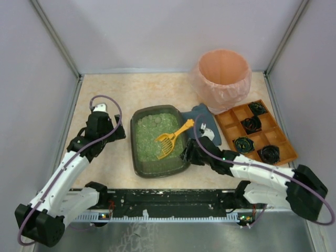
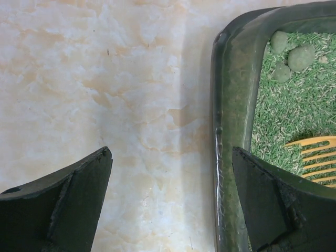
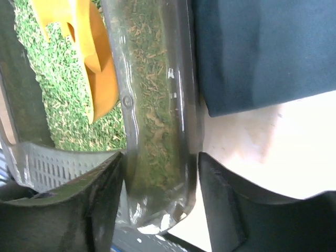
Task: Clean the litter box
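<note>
The litter box (image 1: pixel 157 170) is a dark tray of green litter in the middle of the table. A yellow scoop (image 1: pixel 170 139) lies inside it, head down in the litter, with grey-green clumps (image 2: pixel 301 56) at the far end. My right gripper (image 1: pixel 185 155) is opening around the box's right rim (image 3: pixel 157 79) near the front corner, one finger inside and one outside. My left gripper (image 1: pixel 122 134) stands open at the left rim (image 2: pixel 231 105). Its right finger (image 2: pixel 273 199) is over the box edge and its left finger is over bare table, holding nothing.
A blue cloth (image 1: pixel 199 113) lies under the box's far right corner. A round pink-lined bin (image 1: pixel 223 76) stands at the back right. An orange compartmented tray (image 1: pixel 227 126) with black items sits right of the box. Grey walls close in both sides.
</note>
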